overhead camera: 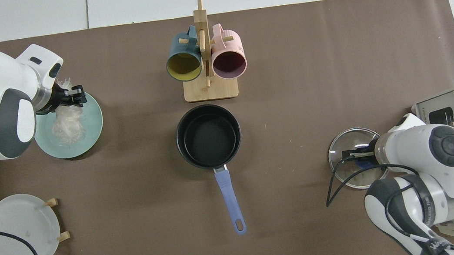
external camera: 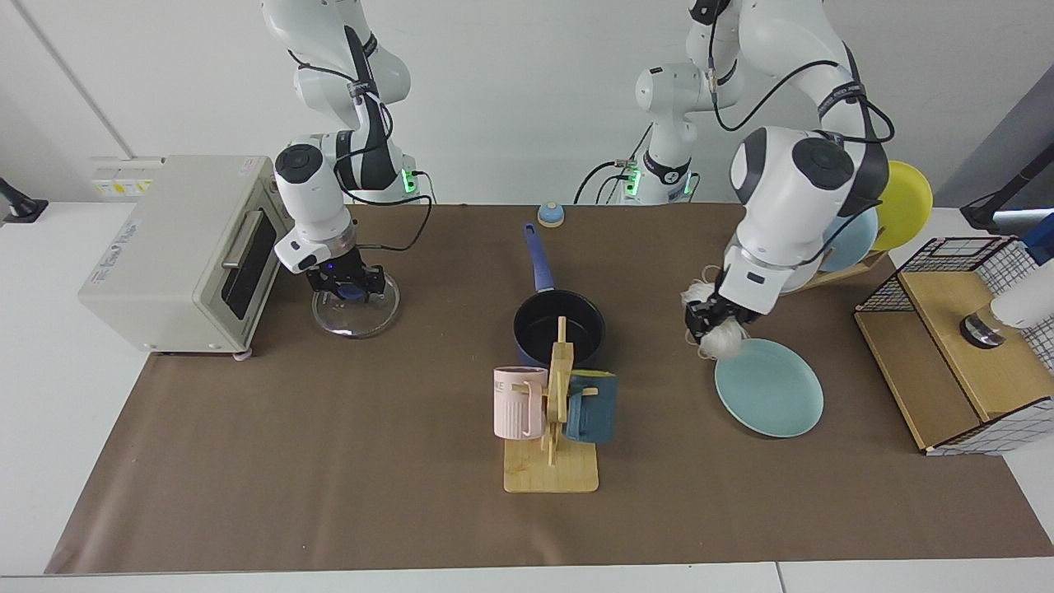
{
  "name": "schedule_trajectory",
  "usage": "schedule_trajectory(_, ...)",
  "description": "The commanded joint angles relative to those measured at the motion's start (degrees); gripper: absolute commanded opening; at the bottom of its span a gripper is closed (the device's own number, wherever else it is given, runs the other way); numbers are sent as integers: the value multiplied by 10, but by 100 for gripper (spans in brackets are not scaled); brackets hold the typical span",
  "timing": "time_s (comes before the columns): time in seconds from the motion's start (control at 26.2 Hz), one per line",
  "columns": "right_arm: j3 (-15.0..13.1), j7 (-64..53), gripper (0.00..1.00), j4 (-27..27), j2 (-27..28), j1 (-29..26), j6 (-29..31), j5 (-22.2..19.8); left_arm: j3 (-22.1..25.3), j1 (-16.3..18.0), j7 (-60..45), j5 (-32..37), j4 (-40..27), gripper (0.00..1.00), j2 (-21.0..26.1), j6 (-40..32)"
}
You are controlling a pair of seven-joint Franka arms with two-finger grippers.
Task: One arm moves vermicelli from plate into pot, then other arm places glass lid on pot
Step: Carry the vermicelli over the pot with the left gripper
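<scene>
The first step is in hand: the left gripper (external camera: 710,323) has its jaws closed on the vermicelli (external camera: 723,338), raised above the teal plate (external camera: 774,394). Next it must carry them toward nine o'clock in the facing view, over the pot (external camera: 560,329). The right gripper (external camera: 346,288) has its jaws gripping the glass lid (external camera: 356,303) by its knob.

Left arm: reaches out from its base at the worktop's rear edge, elbow high, forearm angled down. Left gripper (external camera: 710,323) hangs clear above the worktop, fingers (overhead camera: 77,96) clamped on the vermicelli (external camera: 725,339), strands dangling below.

Right arm: folded tight near the rear edge, wrist pointing straight down. Right gripper (external camera: 346,286) sits low, closed around the glass lid (external camera: 356,311) at its knob.
</scene>
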Motion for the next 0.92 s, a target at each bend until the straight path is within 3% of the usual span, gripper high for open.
schedule_trajectory(0.0, 1, 7, 5, 62, -10, 1, -70, -4, -66, -3, -126, -10, -29, 0, -11, 11)
schedule_trajectory(0.27, 1, -10, 0, 87, -39, 0, -120, -5, -116, -7, -206, -41, -87, 0, -2, 121)
schedule_trajectory(0.61, 1, -15, 0, 104, -88, 0, -187, -5, -118, -38, -209, -38, -106, 0, 57, 206)
schedule_trajectory(0.88, 1, -30, 0, 144, -95, 0, -237, -4, -118, -51, -218, -34, -138, 0, 62, 244)
